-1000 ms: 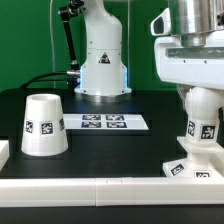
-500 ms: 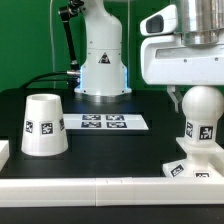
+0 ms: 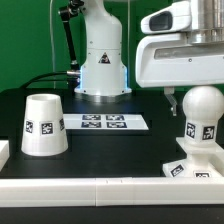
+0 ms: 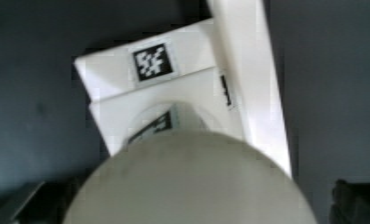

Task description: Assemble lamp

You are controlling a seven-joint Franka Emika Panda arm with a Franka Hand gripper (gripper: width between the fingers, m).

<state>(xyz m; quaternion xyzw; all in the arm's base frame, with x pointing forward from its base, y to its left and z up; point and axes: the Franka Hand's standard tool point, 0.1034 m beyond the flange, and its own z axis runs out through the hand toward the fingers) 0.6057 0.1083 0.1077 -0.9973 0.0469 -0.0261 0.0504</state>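
The round white bulb (image 3: pixel 201 118) stands upright on the square sloped base (image 3: pixel 190 166) at the exterior view's right, near the front rail. My gripper (image 3: pixel 198 100) hangs just above it with its jaws spread to either side of the bulb's top, touching nothing. One finger (image 3: pixel 172 100) shows beside the bulb. In the wrist view the bulb (image 4: pixel 191 175) fills the foreground, with the base (image 4: pixel 152 75) beyond it and dark fingers (image 4: pixel 29 205) at the edges. The cone shade (image 3: pixel 44 125) stands mouth down at the exterior view's left.
The marker board (image 3: pixel 103 122) lies flat mid-table. The arm's white pedestal (image 3: pixel 100 62) stands behind it. A low white rail (image 3: pixel 100 188) runs along the front edge and passes right beside the base (image 4: pixel 246 70).
My gripper has turned in place above the bulb's top. The bulb stays standing on the base. The shade has not moved.
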